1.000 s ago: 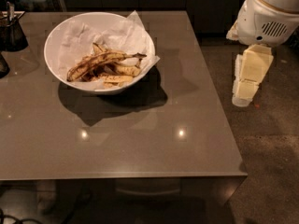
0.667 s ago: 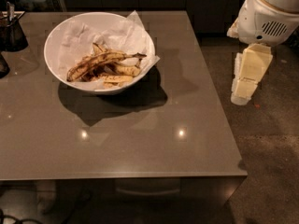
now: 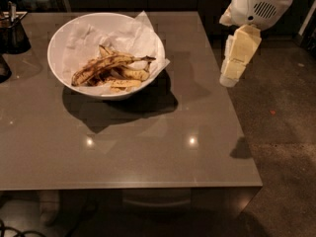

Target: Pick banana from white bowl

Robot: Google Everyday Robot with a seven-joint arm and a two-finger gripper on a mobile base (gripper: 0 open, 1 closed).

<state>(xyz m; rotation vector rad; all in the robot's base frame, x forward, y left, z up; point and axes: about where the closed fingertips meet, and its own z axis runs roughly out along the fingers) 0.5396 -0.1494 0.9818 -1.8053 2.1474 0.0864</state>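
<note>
The white bowl stands on the far left part of the grey table and is lined with crumpled white paper. The banana, long, dull yellow and streaked brown-black, lies across the top of the shorter banana pieces in the bowl, its dark stem tip pointing right. My gripper hangs pointing down at the table's right edge, well to the right of the bowl and above table height. It holds nothing.
A small dark container with utensils stands at the table's far left corner. Another dark object shows at the left edge. Speckled floor lies to the right of the table. Dark cabinets run along the back.
My gripper has moved left and farther away, from over the floor to the table's right edge. The bowl and the bananas have not moved.
</note>
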